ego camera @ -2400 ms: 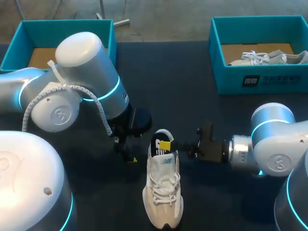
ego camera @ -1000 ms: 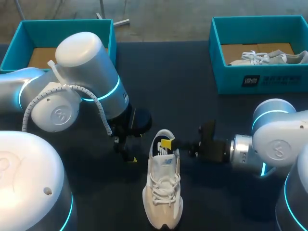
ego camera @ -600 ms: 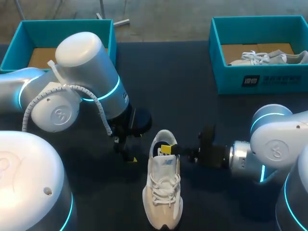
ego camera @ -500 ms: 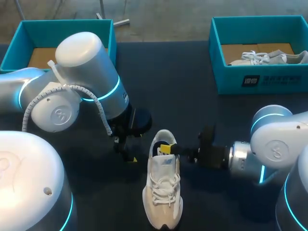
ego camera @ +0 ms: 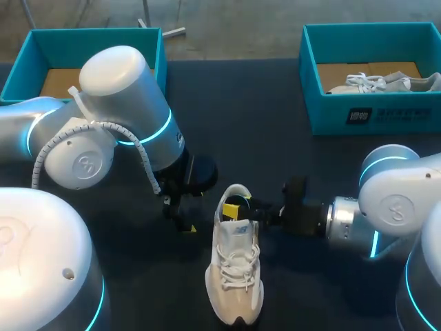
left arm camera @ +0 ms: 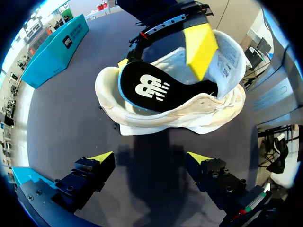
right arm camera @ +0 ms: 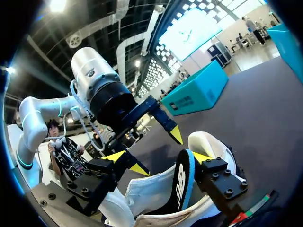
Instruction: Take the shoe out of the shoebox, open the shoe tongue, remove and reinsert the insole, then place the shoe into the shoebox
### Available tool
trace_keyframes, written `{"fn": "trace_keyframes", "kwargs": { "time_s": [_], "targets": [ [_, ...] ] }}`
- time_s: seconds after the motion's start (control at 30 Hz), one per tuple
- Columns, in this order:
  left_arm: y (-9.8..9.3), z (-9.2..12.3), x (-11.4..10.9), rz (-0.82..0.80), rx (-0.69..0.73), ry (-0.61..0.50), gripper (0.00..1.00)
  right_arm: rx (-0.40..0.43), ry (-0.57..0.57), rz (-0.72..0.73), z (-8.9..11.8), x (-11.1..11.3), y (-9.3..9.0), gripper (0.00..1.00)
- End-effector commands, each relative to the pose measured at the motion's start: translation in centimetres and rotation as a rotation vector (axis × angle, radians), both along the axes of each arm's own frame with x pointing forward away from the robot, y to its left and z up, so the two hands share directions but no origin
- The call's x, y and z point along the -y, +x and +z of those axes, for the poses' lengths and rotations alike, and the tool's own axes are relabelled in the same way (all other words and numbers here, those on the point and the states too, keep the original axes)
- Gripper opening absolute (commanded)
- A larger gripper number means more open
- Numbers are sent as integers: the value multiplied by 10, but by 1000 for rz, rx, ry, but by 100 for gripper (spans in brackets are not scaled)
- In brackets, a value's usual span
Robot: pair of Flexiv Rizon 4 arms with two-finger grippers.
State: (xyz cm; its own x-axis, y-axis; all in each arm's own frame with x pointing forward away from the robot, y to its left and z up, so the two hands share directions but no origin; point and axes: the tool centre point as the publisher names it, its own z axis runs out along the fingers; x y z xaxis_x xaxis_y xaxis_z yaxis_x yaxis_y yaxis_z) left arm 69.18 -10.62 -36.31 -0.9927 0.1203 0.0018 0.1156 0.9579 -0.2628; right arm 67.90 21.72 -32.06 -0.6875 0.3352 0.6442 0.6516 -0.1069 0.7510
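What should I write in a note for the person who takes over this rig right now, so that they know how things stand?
Left gripper: jaws open and empty, beside the shoe.
Right gripper: jaws open at the shoe's mouth; the insole stands between them, against one of them.
Shoe: on the table, toe toward the robot. The right box holds another shoe.
Done: shoe is out of the box; the insole's heel end is raised out of the shoe.
Left: pull the insole fully out, put it back in, place the shoe into the box.
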Motion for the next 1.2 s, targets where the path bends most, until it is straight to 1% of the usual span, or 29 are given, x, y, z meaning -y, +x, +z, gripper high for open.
{"fn": "trace_keyframes", "kwargs": {
  "time_s": [0.03, 0.27, 0.33, 0.37, 0.5, 0.63, 0.77, 0.87, 1.07, 1.2],
  "targets": [
    [0, -1, 0, 1, 2, 2, 100, -3, -18, -7, 5, 6, 1, 94],
    [0, -1, 0, 1, 2, 2, 100, -1, -27, -13, 10, 10, -5, 95],
    [0, -1, 0, 1, 2, 2, 100, -1, -28, -11, 11, 9, -6, 92],
    [0, -1, 0, 1, 2, 2, 100, -1, -30, -10, 11, 9, -7, 88],
    [0, -1, 0, 1, 2, 2, 100, 0, -33, -9, 12, 8, -8, 85],
    [0, -1, 0, 1, 2, 2, 100, 0, -42, -18, 14, 11, -9, 85],
    [0, -1, 0, 1, 2, 2, 100, -15, -57, -44, 14, 18, -9, 87],
    [0, -1, 0, 1, 2, 2, 100, -21, -61, -55, 15, 25, -10, 87],
    [0, -1, 0, 1, 2, 2, 100, -20, -78, -59, 21, 27, -10, 93],
    [0, -1, 0, 1, 2, 2, 100, -17, -99, -72, 27, 32, -9, 95]
  ]
}}
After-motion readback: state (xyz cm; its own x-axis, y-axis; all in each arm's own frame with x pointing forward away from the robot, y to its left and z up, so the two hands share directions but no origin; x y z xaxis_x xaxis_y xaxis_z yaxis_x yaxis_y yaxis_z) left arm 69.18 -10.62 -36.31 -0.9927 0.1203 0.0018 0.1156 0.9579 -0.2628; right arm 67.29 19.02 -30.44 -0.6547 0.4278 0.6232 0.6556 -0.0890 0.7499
